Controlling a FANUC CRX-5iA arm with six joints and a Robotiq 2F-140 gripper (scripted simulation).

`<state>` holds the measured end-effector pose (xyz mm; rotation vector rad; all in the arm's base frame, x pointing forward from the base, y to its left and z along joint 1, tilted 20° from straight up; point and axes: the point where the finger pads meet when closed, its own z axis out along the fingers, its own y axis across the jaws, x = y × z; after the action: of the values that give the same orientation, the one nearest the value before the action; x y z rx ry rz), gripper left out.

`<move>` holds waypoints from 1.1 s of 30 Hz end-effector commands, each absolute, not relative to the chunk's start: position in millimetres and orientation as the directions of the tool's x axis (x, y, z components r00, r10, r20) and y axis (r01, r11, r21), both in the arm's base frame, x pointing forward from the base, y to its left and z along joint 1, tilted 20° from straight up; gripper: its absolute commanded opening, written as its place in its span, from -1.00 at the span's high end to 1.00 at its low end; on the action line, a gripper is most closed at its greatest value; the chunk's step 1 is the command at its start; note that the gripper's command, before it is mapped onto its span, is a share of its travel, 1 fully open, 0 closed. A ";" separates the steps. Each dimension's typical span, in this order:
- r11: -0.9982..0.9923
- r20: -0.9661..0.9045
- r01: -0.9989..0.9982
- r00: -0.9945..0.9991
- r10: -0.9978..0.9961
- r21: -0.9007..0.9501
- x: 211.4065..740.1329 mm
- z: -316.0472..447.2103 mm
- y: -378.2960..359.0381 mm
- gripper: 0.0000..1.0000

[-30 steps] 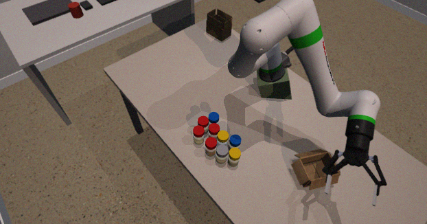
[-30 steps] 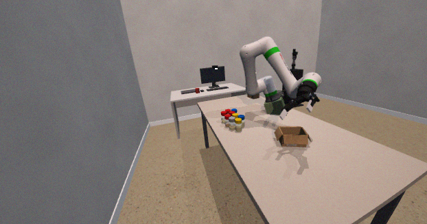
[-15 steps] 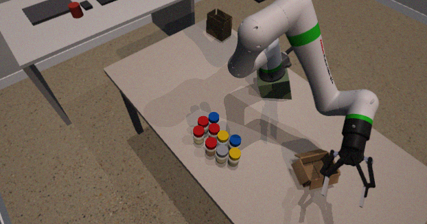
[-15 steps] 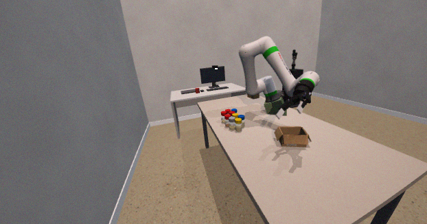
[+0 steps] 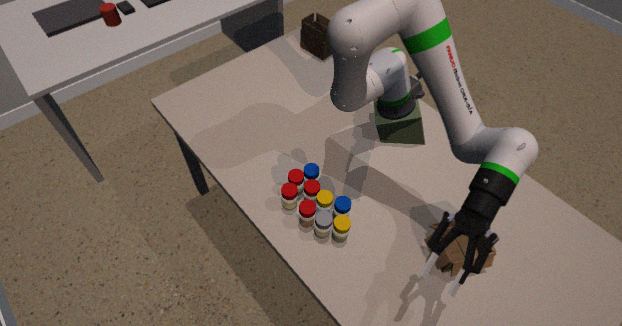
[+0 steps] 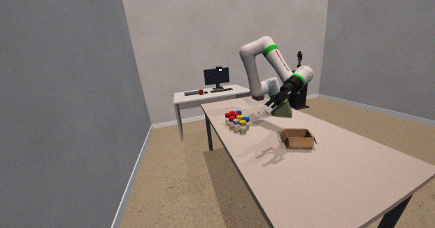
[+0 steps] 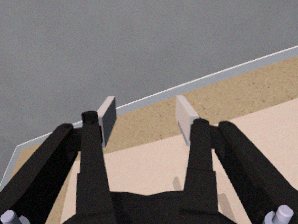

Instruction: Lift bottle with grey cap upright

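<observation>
The bottle with the grey cap [image 5: 323,219] stands upright at the near edge of a tight cluster of several bottles with red, blue and yellow caps [image 5: 315,196] on the beige table; it also shows in the exterior view [image 6: 236,122]. My gripper [image 5: 447,273] hangs in the air well to the right of the cluster, with its fingers partly open and nothing between them. The exterior view shows the gripper [image 6: 263,112] raised above the table. The wrist view shows only the empty fingers, the table edge, the floor and the wall.
An open cardboard box [image 5: 460,256] lies on the table below the gripper; it also shows in the exterior view [image 6: 297,138]. A green block [image 5: 399,126] sits by the arm's base. A dark brown box [image 5: 315,36] stands at the table's far end. A desk [image 5: 125,26] stands behind.
</observation>
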<state>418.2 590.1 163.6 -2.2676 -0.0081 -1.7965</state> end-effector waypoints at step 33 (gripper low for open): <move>-0.945 0.885 -0.319 0.418 -0.206 -0.070 504.4 211.9 334.9 -0.02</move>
<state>505.6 345.0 212.2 -2.7156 0.4887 -1.7046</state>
